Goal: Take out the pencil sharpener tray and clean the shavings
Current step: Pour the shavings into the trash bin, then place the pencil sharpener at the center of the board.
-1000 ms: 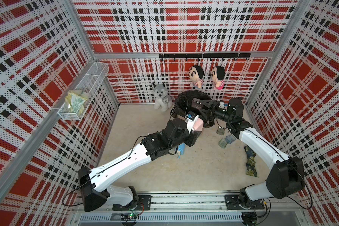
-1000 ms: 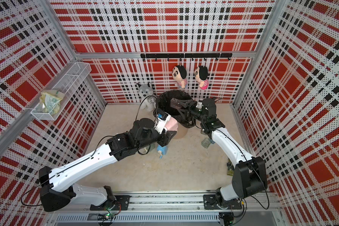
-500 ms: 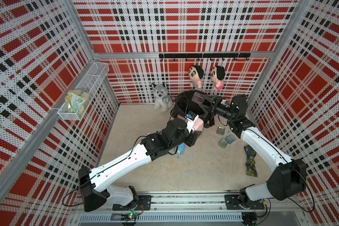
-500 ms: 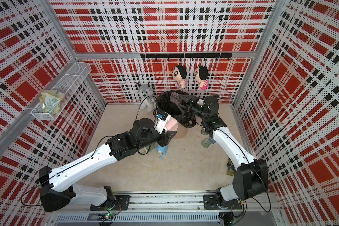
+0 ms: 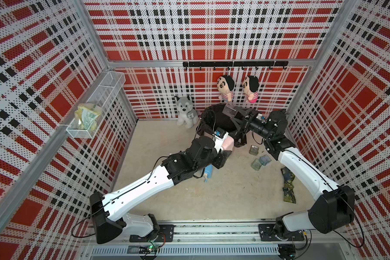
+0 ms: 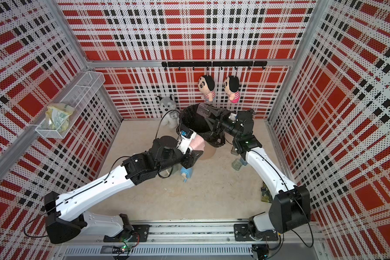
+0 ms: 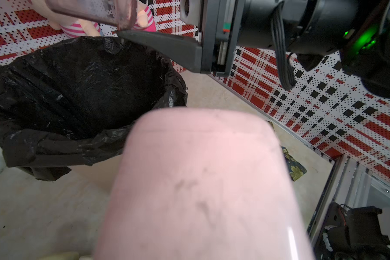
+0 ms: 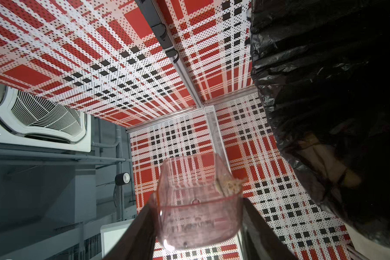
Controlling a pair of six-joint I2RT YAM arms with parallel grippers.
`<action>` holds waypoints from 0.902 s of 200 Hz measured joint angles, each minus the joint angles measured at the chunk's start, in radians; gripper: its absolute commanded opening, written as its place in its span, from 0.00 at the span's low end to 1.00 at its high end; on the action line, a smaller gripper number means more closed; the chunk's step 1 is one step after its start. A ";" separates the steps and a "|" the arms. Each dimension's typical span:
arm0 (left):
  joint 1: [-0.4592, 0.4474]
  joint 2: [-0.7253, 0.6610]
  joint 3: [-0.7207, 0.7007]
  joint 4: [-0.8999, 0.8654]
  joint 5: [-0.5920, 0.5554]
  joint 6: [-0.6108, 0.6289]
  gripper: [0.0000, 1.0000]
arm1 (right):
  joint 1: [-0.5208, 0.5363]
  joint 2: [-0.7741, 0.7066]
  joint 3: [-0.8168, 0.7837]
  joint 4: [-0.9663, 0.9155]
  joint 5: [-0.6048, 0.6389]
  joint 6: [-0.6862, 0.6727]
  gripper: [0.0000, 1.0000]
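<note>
My right gripper (image 8: 198,203) is shut on the clear pinkish pencil sharpener tray (image 8: 189,177), gripping its two sides. It holds the tray tipped over the black-bagged bin (image 5: 206,116), as both top views show (image 6: 204,110). A clump of shavings (image 8: 229,185) clings to one corner of the tray. The bin bag (image 8: 324,90) lies beside the tray in the right wrist view. My left gripper (image 5: 225,150) is shut on the pink pencil sharpener (image 5: 228,142) just in front of the bin. In the left wrist view the sharpener (image 7: 200,180) hides the left jaws.
A husky plush (image 5: 186,110) sits left of the bin, and two dolls (image 5: 225,86) hang from the back rail. Small clear containers (image 5: 260,162), a patterned cloth (image 5: 287,184) and a blue bottle (image 5: 208,172) lie on the floor. A wire basket (image 5: 95,108) hangs on the left wall.
My right wrist has lifted the tray higher over the bin's far side. The left arm and the pink sharpener have not moved.
</note>
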 measured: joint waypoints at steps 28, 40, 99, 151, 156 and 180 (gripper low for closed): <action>0.000 -0.002 0.000 0.000 -0.001 -0.001 0.45 | -0.009 0.006 0.062 -0.091 0.000 -0.115 0.56; -0.002 -0.005 -0.001 0.002 -0.001 -0.005 0.45 | -0.011 0.019 0.130 -0.154 0.000 -0.211 0.56; -0.011 -0.034 -0.055 0.029 -0.001 -0.019 0.45 | -0.014 0.052 0.295 -0.517 0.126 -0.750 0.56; -0.014 -0.065 -0.134 0.055 -0.002 -0.034 0.46 | 0.014 0.062 0.403 -0.757 0.390 -1.141 0.55; -0.014 -0.066 -0.138 0.056 -0.002 -0.035 0.46 | 0.016 0.062 0.410 -0.768 0.406 -1.163 0.55; -0.014 -0.067 -0.150 0.065 -0.002 -0.038 0.46 | 0.031 0.066 0.444 -0.814 0.460 -1.249 0.55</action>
